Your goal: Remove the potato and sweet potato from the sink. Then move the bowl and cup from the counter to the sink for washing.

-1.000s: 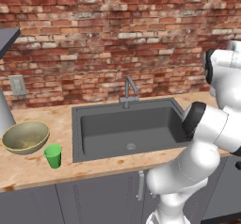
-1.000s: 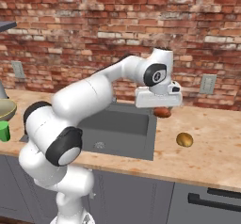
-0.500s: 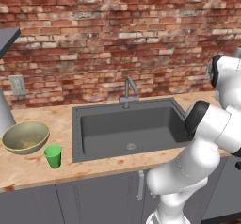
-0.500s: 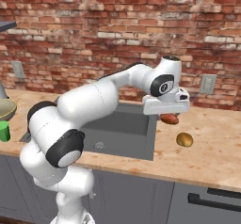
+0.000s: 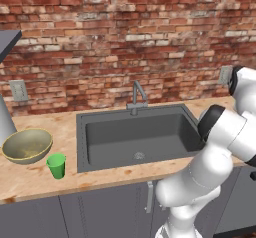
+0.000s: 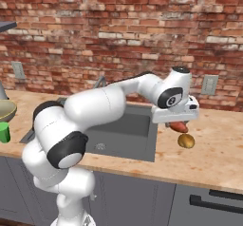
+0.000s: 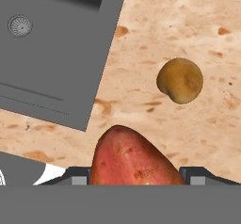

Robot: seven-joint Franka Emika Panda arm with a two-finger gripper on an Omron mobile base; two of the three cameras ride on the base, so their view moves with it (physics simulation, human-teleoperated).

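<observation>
Two vegetables are out of the sink (image 6: 137, 127): the gripper (image 6: 176, 124) clasps the sweet potato (image 7: 134, 158) above the counter (image 6: 213, 149), near the potato (image 6: 186, 141) lying on it.

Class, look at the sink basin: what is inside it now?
Inside the sink only its round drain shows; no vegetables remain. In the right base view the arm covers part of the basin, but the left base view shows the floor.

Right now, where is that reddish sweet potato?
The sweet potato is held in the gripper, above the counter right of the sink, close to the potato.
</observation>
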